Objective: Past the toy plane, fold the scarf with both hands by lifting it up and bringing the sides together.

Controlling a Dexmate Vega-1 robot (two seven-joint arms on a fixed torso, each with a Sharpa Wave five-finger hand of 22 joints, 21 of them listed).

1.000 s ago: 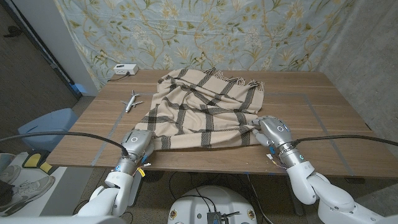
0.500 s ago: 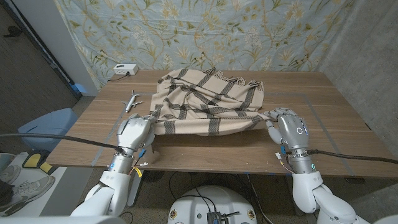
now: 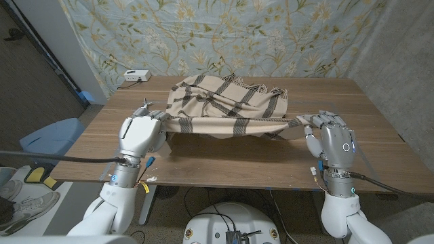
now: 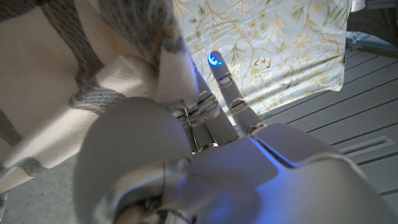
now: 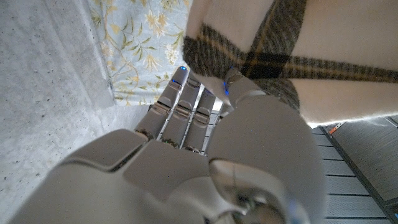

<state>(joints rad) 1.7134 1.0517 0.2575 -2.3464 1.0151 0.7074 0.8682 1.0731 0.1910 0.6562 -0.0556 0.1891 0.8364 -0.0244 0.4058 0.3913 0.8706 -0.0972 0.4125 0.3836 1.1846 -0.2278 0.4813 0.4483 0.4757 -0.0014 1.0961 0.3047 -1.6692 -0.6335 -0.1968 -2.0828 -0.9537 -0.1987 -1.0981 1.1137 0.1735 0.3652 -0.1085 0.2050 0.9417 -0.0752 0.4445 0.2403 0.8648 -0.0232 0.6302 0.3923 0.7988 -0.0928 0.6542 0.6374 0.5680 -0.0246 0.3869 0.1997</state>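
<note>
Scarf (image 3: 227,108): centre frame, near edge lifted taut.
Left hand (image 3: 140,134): grips its left corner.
Right hand (image 3: 332,139): grips its right corner.
Plane (image 3: 143,108): behind left hand.

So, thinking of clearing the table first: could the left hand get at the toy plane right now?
Probably not: the left hand grips the scarf corner, and the toy plane lies just beyond it.

right hand (image 5: 205,155) grips scarf (image 5: 273,56) corner | floral cloth (image 5: 134,46) behind fingers (image 5: 177,99)
</note>
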